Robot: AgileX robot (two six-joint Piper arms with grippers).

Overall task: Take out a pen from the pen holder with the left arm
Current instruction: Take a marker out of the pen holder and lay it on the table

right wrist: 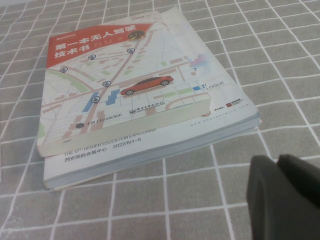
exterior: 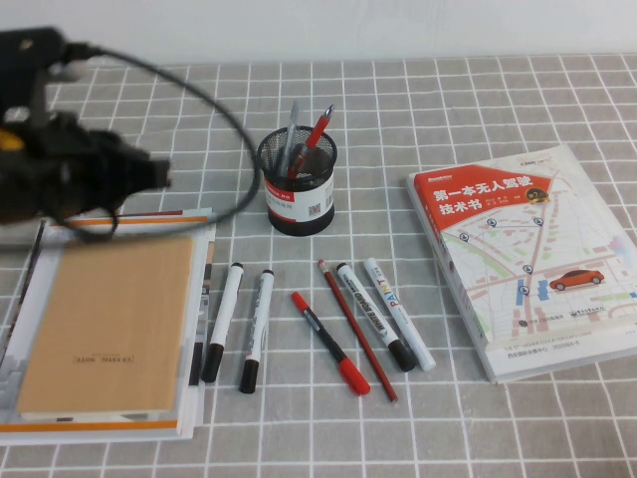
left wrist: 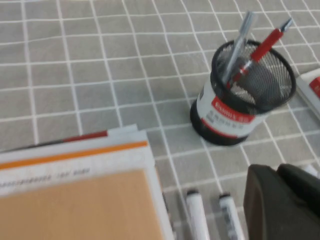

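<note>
Pinch the light, slick red pen above the pen holder rim. Your left gripper, over the notebook, is clenched empty; right gripper, by the book, likewise

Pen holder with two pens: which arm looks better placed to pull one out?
Left. The left pincer, shut, hovers by the notebook stack beside the pen holder, whose pens stand in its camera's sight. The right pincer sits by the book, farther off, outside the high view.
</note>
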